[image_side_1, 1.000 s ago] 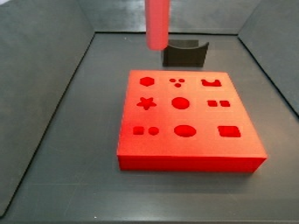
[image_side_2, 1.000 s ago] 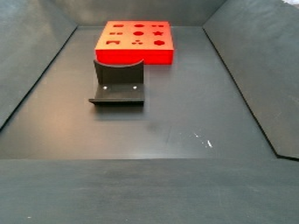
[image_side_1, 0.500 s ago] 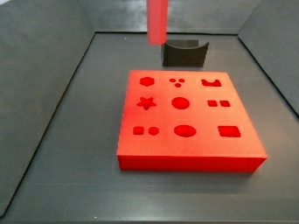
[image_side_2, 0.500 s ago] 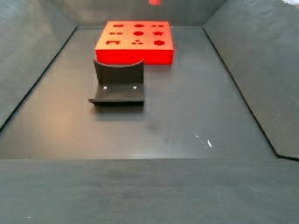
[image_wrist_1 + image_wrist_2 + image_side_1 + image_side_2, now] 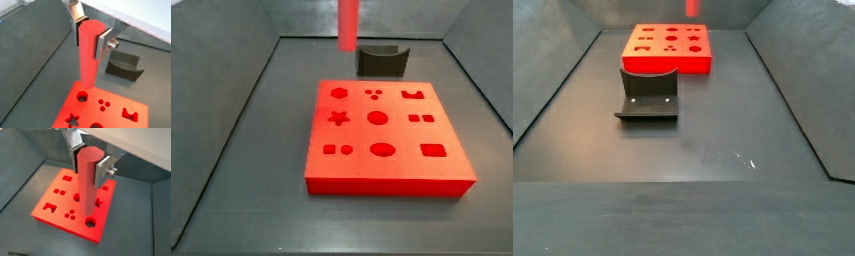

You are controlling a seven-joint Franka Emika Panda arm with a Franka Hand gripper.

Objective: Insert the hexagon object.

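Note:
My gripper (image 5: 90,32) is shut on the upper end of the hexagon object (image 5: 88,57), a long light-red rod that hangs upright; both wrist views show this (image 5: 90,160). The rod is held in the air above the far side of the flat red block (image 5: 385,135). The block's hexagon hole (image 5: 81,96) is below the rod's lower end, and the hole also shows in a wrist view (image 5: 91,221). In both side views only the rod's lower part shows (image 5: 348,22) (image 5: 692,6), and the gripper is above the frame.
The black fixture (image 5: 382,60) stands on the floor just beyond the red block and shows in a side view (image 5: 648,92). The block carries several other shaped holes, among them a star (image 5: 339,118) and a circle (image 5: 377,117). Grey walls (image 5: 238,80) enclose the floor.
The held rod has shifted slightly. Its lower tip now shows at the upper edge of a side view where it was out of view a second ago. The grip is unchanged.

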